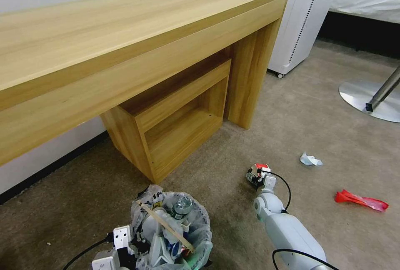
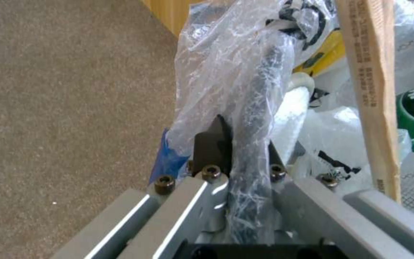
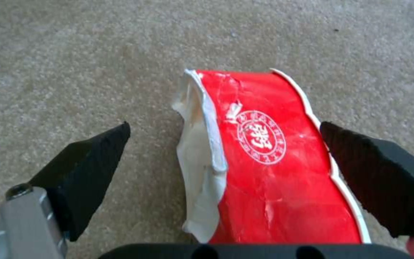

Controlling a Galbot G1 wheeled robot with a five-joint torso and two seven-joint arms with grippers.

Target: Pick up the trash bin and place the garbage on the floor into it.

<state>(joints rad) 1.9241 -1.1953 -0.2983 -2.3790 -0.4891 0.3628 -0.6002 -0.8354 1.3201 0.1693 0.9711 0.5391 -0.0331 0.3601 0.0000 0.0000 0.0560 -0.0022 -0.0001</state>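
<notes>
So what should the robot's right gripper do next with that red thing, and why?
Probably close. The right gripper is open low over the carpet, with the red packet between its fingers, one on each side, so shutting would likely grip it. The left gripper holds the trash bin by its rim nearby, ready to take it.

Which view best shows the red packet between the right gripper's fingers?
The right wrist view: the red packet lies on the floor between the open right gripper fingers, its white seal readable. The head view shows a red sliver at the gripper; the left wrist view looks at the bin instead.
</notes>
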